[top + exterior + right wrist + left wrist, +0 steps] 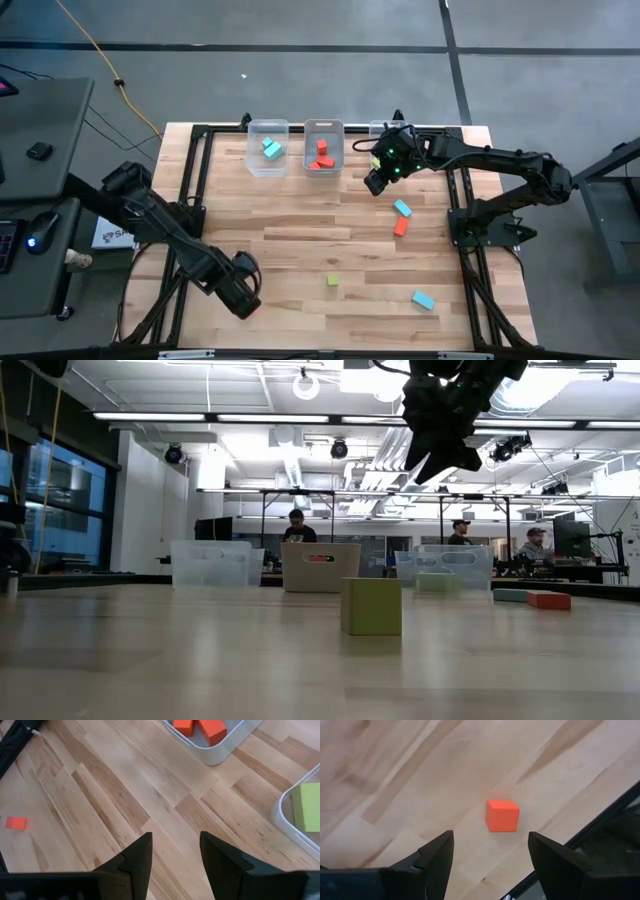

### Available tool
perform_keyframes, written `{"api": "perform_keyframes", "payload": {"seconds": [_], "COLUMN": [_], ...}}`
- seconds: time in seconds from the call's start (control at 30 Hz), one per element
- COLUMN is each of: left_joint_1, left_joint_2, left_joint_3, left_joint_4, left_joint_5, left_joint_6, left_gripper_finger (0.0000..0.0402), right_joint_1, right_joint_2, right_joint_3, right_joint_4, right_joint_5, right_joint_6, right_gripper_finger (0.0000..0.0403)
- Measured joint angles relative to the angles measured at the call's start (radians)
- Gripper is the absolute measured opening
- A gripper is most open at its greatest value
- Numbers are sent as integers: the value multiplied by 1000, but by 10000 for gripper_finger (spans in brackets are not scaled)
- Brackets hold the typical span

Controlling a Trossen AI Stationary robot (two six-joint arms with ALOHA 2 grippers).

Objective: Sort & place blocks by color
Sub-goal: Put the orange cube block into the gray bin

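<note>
My left gripper (243,297) hovers open near the table's near-left part. In its wrist view a red-orange cube (502,816) rests on the wood just beyond the open fingers (491,837). My right gripper (378,182) is open and empty above the table, in front of the right bin (380,130), which holds a lime green block (306,806). The left bin (267,148) holds light blue blocks, the middle bin (323,148) red-orange ones (200,726). Loose on the table lie a light blue block (402,208), a red-orange block (401,226), a green cube (333,281) and another light blue block (423,299).
The three clear bins stand in a row along the table's far edge. Black frame rails (463,215) run along the table's left and right sides. Bare wood lies between the bins and the loose blocks. People stand in the room behind the table (297,525).
</note>
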Motion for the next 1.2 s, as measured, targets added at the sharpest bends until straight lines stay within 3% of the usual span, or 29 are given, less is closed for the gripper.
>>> {"api": "perform_keyframes", "payload": {"seconds": [0.43,1.2], "left_joint_1": [-53,-63], "left_joint_2": [162,225], "left_joint_3": [0,0], "left_joint_4": [129,170], "left_joint_5": [4,20], "left_joint_6": [-86,-102], "left_gripper_finger": [231,223], "right_joint_1": [0,0], "right_joint_2": [0,0], "right_joint_3": [0,0], "right_joint_4": [6,15], "right_joint_5": [0,-1], "right_joint_6": [0,0], "right_gripper_finger": [154,154]}}
